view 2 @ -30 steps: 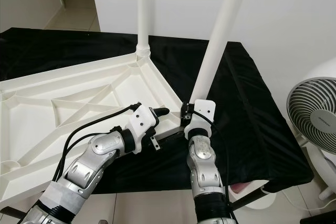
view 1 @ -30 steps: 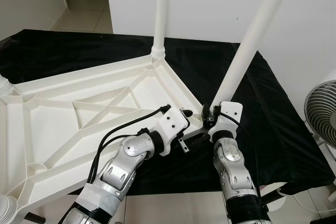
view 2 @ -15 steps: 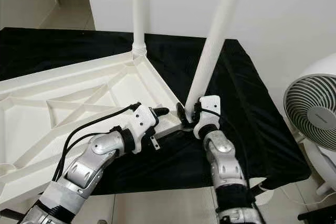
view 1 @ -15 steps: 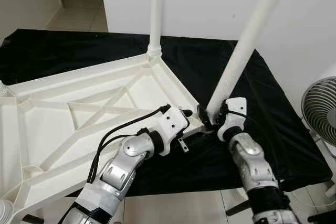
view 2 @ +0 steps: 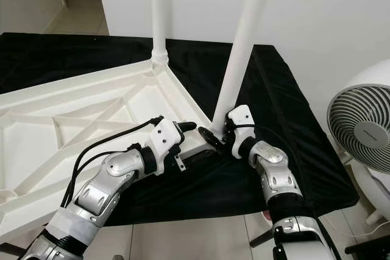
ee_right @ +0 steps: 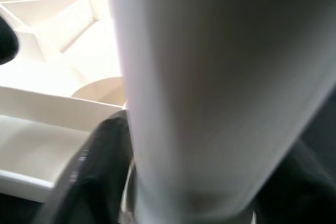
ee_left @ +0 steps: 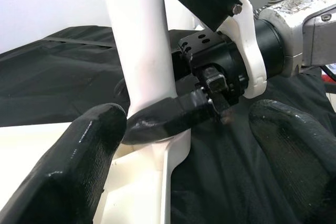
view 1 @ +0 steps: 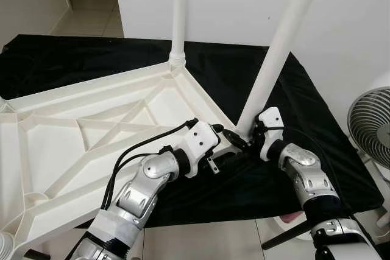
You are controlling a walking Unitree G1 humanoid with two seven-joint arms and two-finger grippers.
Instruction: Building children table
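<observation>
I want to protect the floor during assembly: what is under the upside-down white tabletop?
A black cloth lies under the tabletop, spreading past its corner beneath both tools, right and left. What the cloth covers is hidden.

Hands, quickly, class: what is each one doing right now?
Left hand: open, at the table corner, holding nothing.
Right hand: closed around the base of the near table leg.

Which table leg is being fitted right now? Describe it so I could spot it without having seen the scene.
Start from the upturned white tabletop lying on the black cloth. Two white legs rise from it; take the near leg at the corner closest to the robot. Unlike the upright far leg, it leans and has the right gripper clamped at its base.
</observation>
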